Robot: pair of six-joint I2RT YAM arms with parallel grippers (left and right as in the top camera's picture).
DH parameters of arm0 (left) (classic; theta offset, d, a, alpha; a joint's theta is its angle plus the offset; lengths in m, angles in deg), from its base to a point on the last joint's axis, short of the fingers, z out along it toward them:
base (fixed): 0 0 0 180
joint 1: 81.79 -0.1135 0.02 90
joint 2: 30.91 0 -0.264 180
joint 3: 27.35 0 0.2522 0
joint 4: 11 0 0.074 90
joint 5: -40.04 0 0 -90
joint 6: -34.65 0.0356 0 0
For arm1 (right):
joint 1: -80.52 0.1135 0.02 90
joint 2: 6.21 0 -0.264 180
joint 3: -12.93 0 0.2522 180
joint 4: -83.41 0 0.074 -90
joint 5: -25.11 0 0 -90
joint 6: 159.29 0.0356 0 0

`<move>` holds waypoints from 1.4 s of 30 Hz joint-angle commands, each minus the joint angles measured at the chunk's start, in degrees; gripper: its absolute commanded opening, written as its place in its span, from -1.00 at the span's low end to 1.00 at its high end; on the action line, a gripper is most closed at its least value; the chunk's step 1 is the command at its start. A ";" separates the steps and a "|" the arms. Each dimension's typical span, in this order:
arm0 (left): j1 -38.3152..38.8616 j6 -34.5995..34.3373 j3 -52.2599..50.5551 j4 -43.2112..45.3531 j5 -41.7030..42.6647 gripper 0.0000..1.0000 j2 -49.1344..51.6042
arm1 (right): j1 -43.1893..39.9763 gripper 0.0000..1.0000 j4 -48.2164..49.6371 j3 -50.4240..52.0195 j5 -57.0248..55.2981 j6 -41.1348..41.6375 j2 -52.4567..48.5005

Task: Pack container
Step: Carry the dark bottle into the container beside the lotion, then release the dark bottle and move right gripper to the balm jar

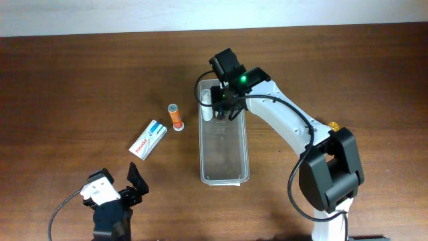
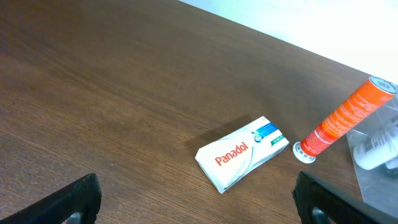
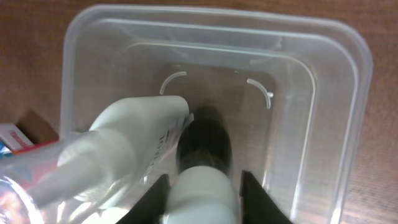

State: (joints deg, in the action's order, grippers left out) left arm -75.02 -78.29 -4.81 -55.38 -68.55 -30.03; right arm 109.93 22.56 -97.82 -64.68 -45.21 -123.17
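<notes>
Right pincer (image 3: 204, 198) in clear, long, round-cornered container (image 1: 224, 161), releasing black, white-capped bottle (image 3: 200, 182).

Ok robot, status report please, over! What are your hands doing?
Left gripper open, empty. Right gripper releasing black, white-capped bottle, inside container. Panadol box, orange tube on the table, unpacked. Nothing blocking.

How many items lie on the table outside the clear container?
2. The Panadol box lies left of the container; the orange tube lies nearer it, farther back. The black, white-capped bottle in the right gripper is inside, not counted. The right arm could hide another.
</notes>
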 commanded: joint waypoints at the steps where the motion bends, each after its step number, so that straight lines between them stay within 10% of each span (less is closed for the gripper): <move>1: -0.17 0.55 -0.26 0.00 0.26 0.99 -0.55 | 0.31 -0.25 -0.02 -1.11 -0.44 0.20 -1.36; 23: -0.17 0.52 -0.26 0.00 0.26 0.99 -0.55 | -9.77 0.63 -17.40 -9.75 -6.10 -2.56 12.17; 42: -0.17 0.55 -0.26 0.00 0.26 0.99 -0.55 | -40.11 0.76 -24.90 3.65 -3.45 -2.62 11.45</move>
State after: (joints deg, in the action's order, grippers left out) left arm -75.02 -78.29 -4.81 -55.38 -68.55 -30.03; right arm 71.00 -4.00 -97.58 -69.16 -47.86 -111.33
